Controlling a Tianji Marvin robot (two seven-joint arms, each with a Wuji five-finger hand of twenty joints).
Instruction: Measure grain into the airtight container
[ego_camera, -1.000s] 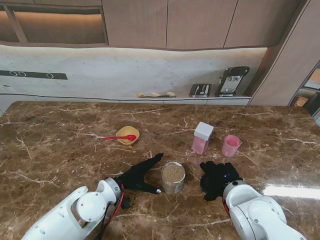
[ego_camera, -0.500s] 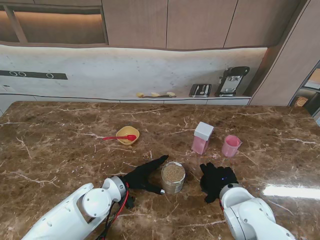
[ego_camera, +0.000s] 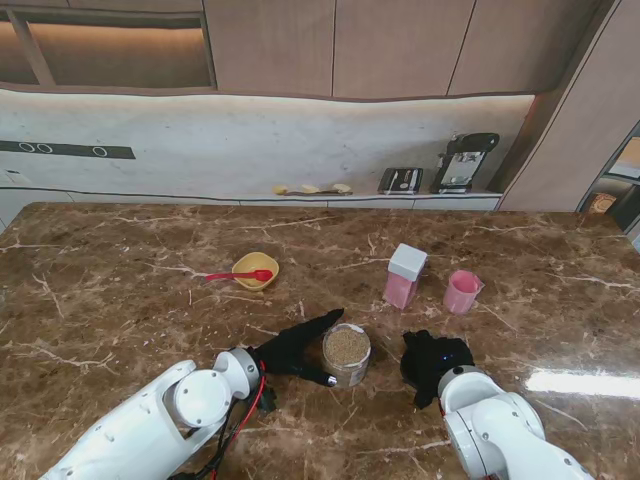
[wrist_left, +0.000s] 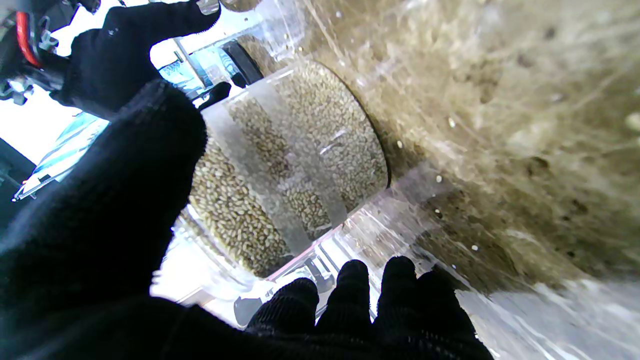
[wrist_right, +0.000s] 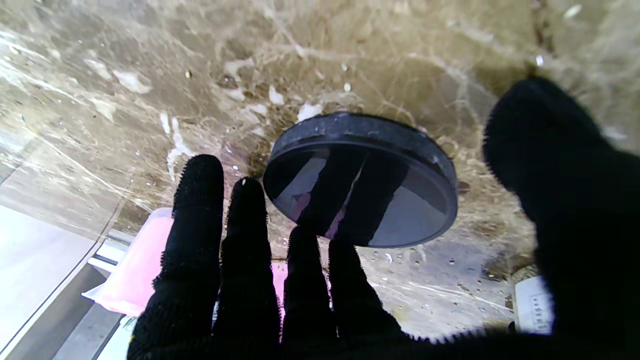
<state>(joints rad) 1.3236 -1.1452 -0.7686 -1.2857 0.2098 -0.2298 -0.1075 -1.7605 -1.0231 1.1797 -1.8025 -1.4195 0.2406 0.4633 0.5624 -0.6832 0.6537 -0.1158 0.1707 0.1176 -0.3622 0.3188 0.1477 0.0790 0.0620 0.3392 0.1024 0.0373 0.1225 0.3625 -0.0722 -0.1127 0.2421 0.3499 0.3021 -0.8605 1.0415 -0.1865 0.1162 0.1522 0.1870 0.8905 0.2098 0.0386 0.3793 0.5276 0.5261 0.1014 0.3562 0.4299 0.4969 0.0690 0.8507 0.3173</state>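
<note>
I can read no text anywhere. A white label (wrist_right: 534, 305) shows small dark marks in my right wrist view, too small to make out. Nothing on the containers or worktop (ego_camera: 120, 290) is legible.

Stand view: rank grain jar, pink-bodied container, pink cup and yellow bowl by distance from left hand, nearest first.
From the left hand:
1. Grain jar, right beside the fingers, on its right.
2. Yellow bowl, farther from me, slightly left.
3. Pink-bodied container, farther from me, to the right.
4. Pink cup, farthest right.
</note>
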